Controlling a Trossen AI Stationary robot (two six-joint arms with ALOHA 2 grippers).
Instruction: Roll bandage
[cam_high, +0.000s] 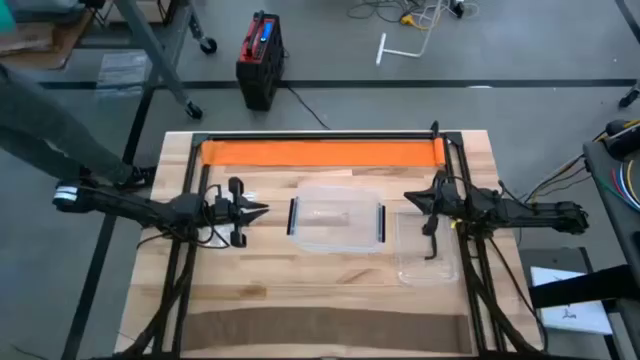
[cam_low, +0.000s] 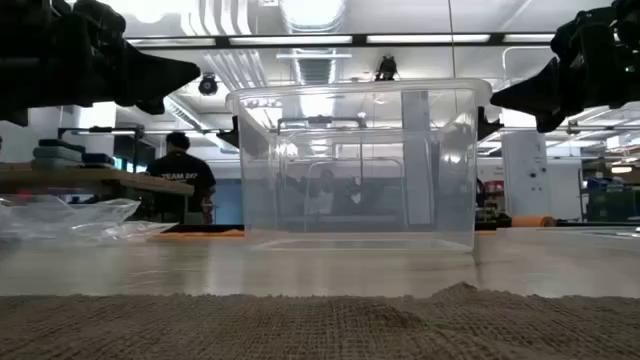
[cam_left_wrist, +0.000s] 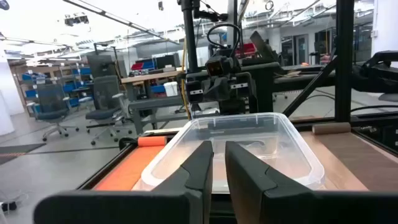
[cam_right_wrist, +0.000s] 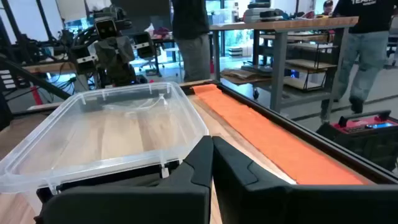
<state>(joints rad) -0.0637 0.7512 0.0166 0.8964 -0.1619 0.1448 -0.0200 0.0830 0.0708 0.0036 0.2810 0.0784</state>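
A strip of coarse burlap (cam_low: 320, 325) lies along the near edge of the wooden table (cam_high: 250, 280), right under the low camera. Behind it, in the middle of the table, stands a clear plastic box (cam_high: 335, 225), upright and with nothing in it. Its clear lid (cam_high: 428, 258) lies flat just beside it, on the right arm's side. The orange bandage (cam_high: 320, 152) is stretched out flat along the far edge of the table, behind the box and well apart from both claws; in the left wrist view its end nearest the right arm looks rolled up. The left gripper (cam_high: 262, 210) hangs above the table just beside the box's left end and points toward it. Its fingers (cam_left_wrist: 199, 163) stand narrow, with only a thin slit between them, and hold nothing. The right gripper (cam_high: 410, 200) hangs by the box's right end, above the lid and pointing back at the box, with its fingers (cam_right_wrist: 233, 163) pressed together and empty. On the floor beyond the table sits a red and black case (cam_high: 260, 55). In the room behind, a person in a dark shirt (cam_low: 180, 170) stands at a workbench.
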